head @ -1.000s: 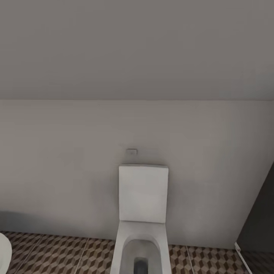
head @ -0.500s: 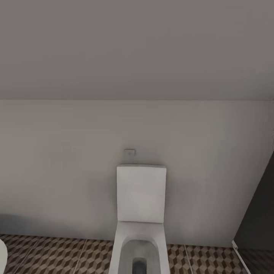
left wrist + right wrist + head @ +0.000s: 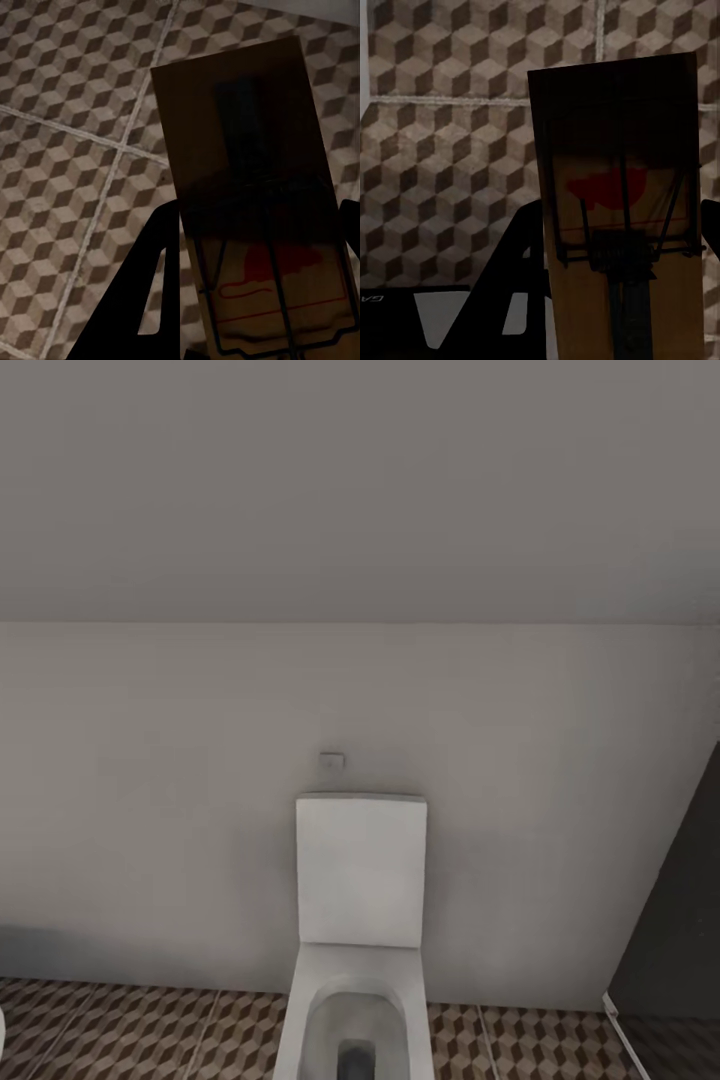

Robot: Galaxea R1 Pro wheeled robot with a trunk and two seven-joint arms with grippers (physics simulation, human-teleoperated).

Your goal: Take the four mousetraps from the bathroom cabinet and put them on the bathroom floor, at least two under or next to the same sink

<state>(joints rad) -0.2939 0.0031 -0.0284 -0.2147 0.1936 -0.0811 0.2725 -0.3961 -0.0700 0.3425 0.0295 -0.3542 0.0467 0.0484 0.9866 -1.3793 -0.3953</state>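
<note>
Between the dark fingers of the left gripper [image 3: 255, 300] sits a mousetrap [image 3: 247, 187], clamped at its wire end and held above the cube-patterned bathroom floor [image 3: 75, 150]. The right gripper [image 3: 619, 285] likewise grips a second mousetrap [image 3: 619, 165], red mark visible on its board, over the same tiling. Head view adds what neither wrist view gives: a white toilet [image 3: 358, 920] against a grey wall [image 3: 150, 780], a small flush plate [image 3: 331, 760] above the cistern, and a dark panel [image 3: 680, 920] at right.

You'll find no readable text on the mousetraps [image 3: 247, 210] [image 3: 619, 210]; they carry only red markings, not legible.
</note>
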